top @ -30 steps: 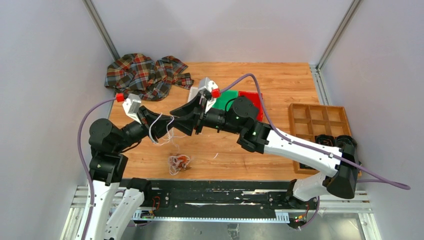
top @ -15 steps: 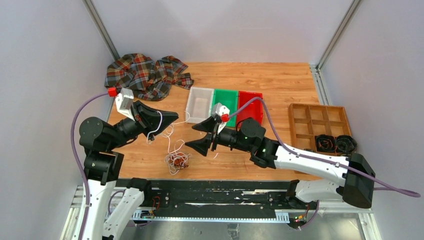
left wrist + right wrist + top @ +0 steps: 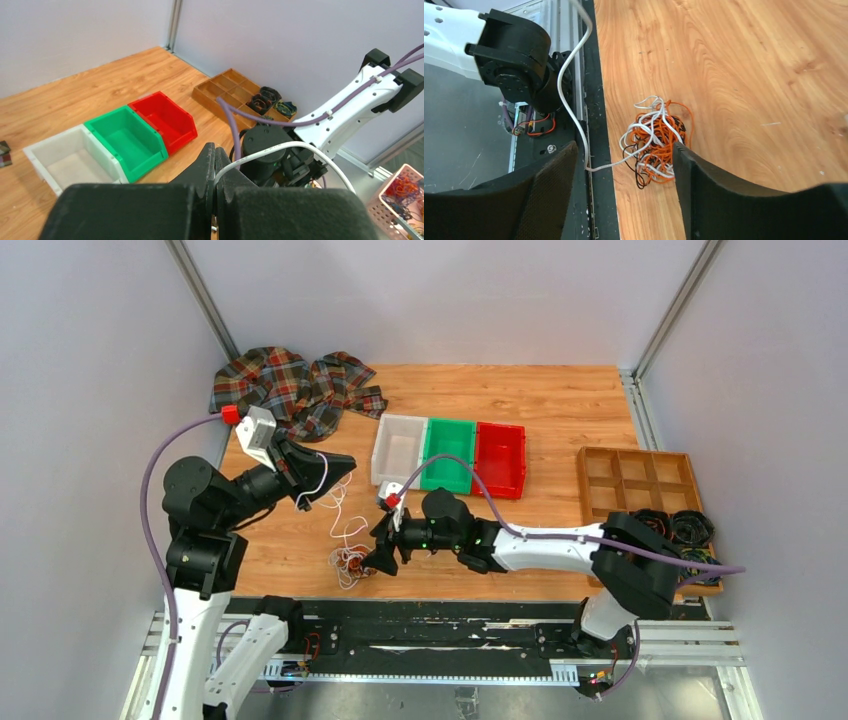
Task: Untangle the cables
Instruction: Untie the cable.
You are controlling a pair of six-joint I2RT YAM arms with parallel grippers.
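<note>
The cables form a small knot (image 3: 350, 562) of white, orange and black wires near the table's front edge, left of centre. One white cable (image 3: 342, 508) rises from it to my left gripper (image 3: 335, 468), which is shut on it well above the table. In the left wrist view the white cable (image 3: 280, 147) curves out of the left gripper (image 3: 215, 156), whose jaws are pressed together on it. My right gripper (image 3: 377, 556) is low beside the knot and open. In the right wrist view the knot (image 3: 656, 137) lies just ahead of the right gripper (image 3: 624, 147), by the right finger.
A plaid cloth (image 3: 290, 390) lies at the back left. White (image 3: 398, 450), green (image 3: 447, 455) and red (image 3: 500, 458) bins stand mid-table. A wooden compartment tray (image 3: 640, 475) with dark coils (image 3: 672, 526) is at the right. The black rail (image 3: 591, 90) borders the table's front edge.
My right gripper let go beside the left one, opened wide and dropped toward the front edge next to the knot. The left gripper stayed shut on the white cable, shifting slightly.
</note>
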